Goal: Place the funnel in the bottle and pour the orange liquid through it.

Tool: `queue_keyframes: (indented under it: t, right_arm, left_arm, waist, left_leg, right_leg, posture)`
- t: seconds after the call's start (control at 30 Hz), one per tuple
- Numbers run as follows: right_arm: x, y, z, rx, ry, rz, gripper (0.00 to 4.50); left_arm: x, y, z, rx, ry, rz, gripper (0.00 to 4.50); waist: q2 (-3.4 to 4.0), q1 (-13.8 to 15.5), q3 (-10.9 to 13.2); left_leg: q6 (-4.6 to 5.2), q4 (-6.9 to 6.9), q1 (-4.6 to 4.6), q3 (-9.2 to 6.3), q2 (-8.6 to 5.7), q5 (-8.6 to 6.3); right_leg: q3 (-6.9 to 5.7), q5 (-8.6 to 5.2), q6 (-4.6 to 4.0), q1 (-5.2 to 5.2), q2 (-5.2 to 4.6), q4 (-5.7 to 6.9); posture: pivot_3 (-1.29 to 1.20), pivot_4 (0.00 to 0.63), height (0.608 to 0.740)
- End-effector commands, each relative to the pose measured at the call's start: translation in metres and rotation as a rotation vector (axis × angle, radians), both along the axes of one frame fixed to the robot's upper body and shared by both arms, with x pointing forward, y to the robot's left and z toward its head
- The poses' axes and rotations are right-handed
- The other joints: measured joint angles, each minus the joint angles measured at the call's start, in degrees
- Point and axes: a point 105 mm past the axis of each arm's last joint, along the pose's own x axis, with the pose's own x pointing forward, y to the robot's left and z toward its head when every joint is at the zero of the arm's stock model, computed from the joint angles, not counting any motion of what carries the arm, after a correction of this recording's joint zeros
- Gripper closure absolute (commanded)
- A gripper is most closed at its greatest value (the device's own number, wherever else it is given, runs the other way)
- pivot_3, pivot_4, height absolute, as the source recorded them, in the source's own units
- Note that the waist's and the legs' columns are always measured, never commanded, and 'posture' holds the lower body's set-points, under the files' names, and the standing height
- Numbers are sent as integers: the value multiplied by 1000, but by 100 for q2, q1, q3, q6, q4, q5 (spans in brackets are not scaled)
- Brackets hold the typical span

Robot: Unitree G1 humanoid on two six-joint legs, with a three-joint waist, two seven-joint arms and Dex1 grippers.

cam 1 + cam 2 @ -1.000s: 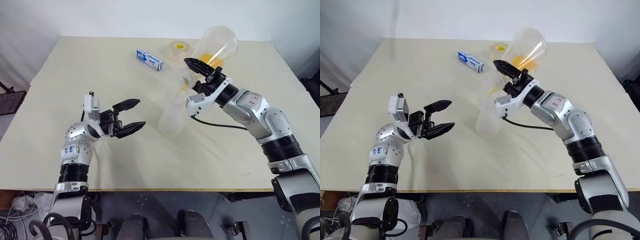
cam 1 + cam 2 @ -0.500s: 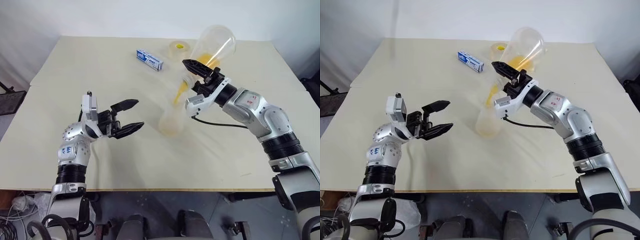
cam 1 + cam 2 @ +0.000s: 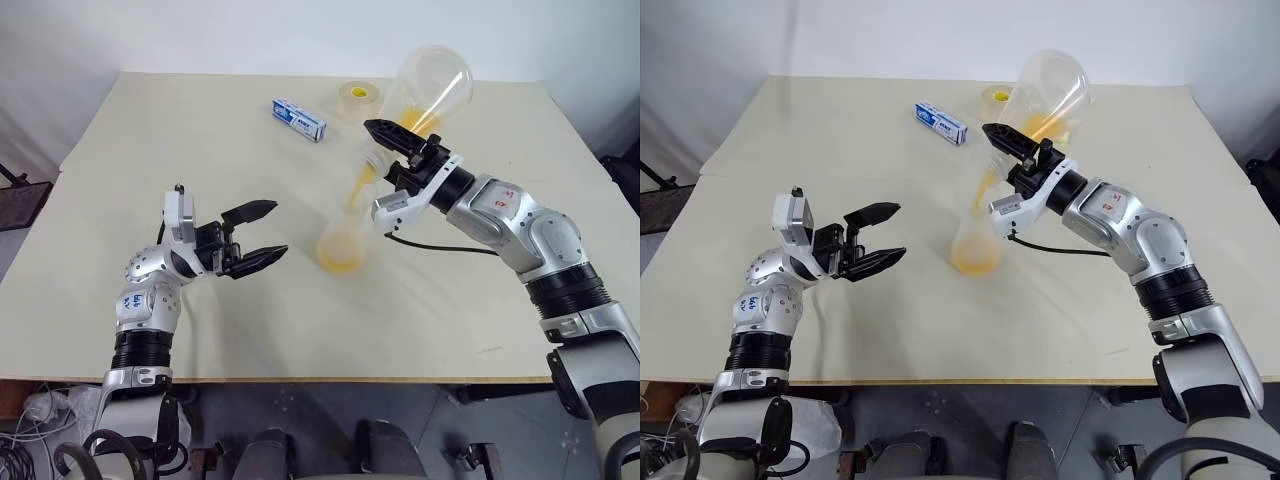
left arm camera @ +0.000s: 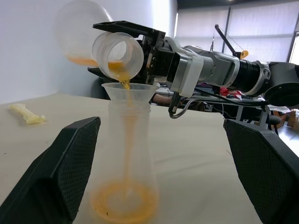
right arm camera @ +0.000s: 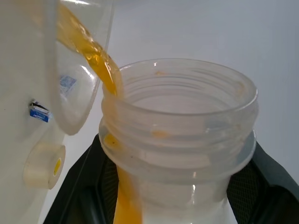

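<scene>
The bottle (image 3: 341, 243) stands upright mid-table with the clear funnel (image 4: 131, 90) seated in its neck. My right gripper (image 3: 380, 145) is shut on the neck of a second clear flask (image 3: 432, 88), tipped mouth-down over the funnel. A thin stream of orange liquid (image 5: 99, 60) runs from that mouth into the funnel. More orange liquid lies as a shallow pool (image 4: 124, 206) in the bottle's base. Some liquid stays in the tilted flask. My left gripper (image 3: 278, 228) hangs open to the left of the bottle, a short gap away, touching nothing.
A blue and white box (image 3: 300, 118) and a tape roll (image 3: 357, 97) lie at the far side of the table (image 3: 150, 160), behind the bottle. A pale yellow packet (image 4: 28, 115) lies on the tabletop.
The stream has kept running and the orange pool in the bottle's base has grown from nothing. The held flask has tipped slightly steeper. My left gripper has stayed put.
</scene>
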Motion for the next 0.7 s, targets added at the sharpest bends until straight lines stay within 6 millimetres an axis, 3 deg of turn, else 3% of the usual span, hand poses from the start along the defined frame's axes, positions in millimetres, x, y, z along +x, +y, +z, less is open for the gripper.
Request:
queue_keyframes:
  t: [0.03,0.7]
  right_arm:
    - [-6,0,20,7,-71,21,1961]
    - [-3,-1,23,-14,-95,14,1961]
  left_arm:
    - [-5,5,9,-11,-48,4,0]
    - [-5,8,6,15,-32,12,0]
  waist:
    - [0,0,0]
    - [0,1,0]
  left_leg:
    - [0,0,0,0,0,0]
    - [0,0,0,0,1,0]
  right_leg:
    - [0,0,0,0,0,0]
    - [0,0,0,0,0,0]
  posture:
    - [0,150,740]
    - [0,150,740]
